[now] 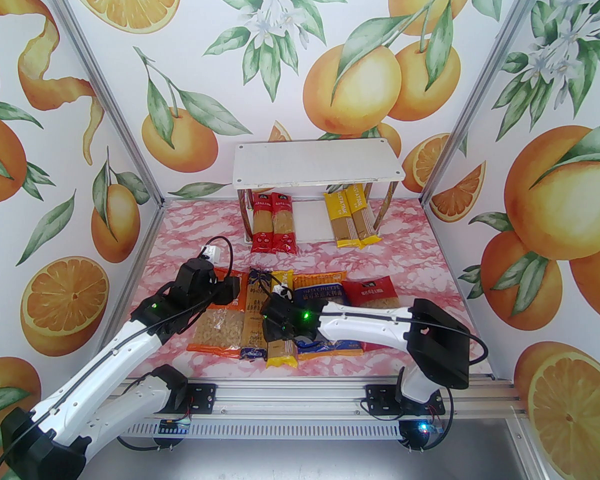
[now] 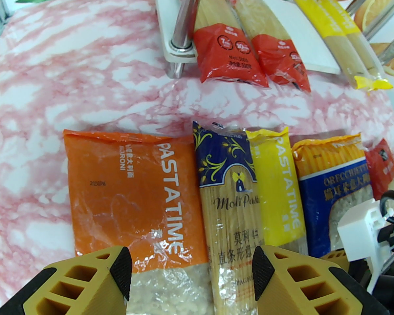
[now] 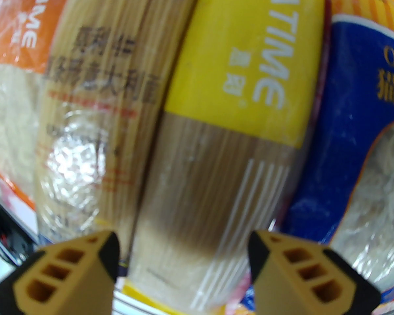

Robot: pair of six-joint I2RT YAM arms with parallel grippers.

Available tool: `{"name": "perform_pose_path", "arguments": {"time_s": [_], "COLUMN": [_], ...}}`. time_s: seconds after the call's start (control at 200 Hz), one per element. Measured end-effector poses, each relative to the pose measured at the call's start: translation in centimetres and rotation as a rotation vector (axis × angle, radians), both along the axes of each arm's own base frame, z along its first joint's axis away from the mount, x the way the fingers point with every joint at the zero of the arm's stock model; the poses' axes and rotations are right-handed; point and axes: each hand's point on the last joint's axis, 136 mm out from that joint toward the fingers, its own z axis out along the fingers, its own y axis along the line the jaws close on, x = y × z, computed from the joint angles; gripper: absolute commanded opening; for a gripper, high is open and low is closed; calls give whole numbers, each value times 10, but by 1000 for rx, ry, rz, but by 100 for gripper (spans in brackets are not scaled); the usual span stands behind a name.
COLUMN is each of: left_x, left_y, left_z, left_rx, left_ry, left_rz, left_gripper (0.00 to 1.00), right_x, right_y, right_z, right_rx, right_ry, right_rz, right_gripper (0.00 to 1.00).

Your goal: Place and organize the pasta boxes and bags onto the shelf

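Left wrist view: left end effector (image 2: 192, 274), fingers spread wide, holding nothing, above the orange bag (image 2: 128, 189) and the dark blue spaghetti pack (image 2: 229, 202). Right end effector (image 3: 184, 258), likewise spread and empty, over the yellow spaghetti pack (image 3: 236, 116). Blue bag (image 2: 335, 189) and red bag (image 2: 381, 169) lie further right; all five are abreast on the near tabletop (image 1: 190, 228). Far: shelf (image 1: 315, 163), its lower board carrying two red packs (image 1: 283, 220) left and two yellow packs (image 1: 341, 218) right.
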Motion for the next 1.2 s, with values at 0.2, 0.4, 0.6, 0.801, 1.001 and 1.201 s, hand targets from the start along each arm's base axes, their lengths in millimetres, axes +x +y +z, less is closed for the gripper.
{"name": "perform_pose_path", "arguments": {"time_s": [0.2, 0.4, 0.6, 0.801, 1.001, 1.201], "left_x": [-1, -1, -1, -1, -2, -2], "left_y": [1, 3, 6, 11, 13, 14], "left_z": [4, 3, 4, 6, 1, 1], "left_rx": [-7, -6, -5, -6, 2, 1], "left_ry": [-13, -12, -14, -21, -13, -13], "left_rz": [1, 6, 15, 26, 30, 32], "left_gripper": [67, 67, 67, 67, 67, 67], "right_x": [-1, -2, -2, -2, -2, -1], "right_y": [-6, -13, -9, -2, 1, 3], "right_z": [-9, -23, -30, -32, -35, -40], "right_rx": [-54, -104, -111, -107, -108, -129], "right_ry": [11, 31, 40, 50, 63, 80], "right_rz": [-36, -52, -49, -37, -30, -28], "right_gripper": [79, 82, 85, 89, 90, 85]}}
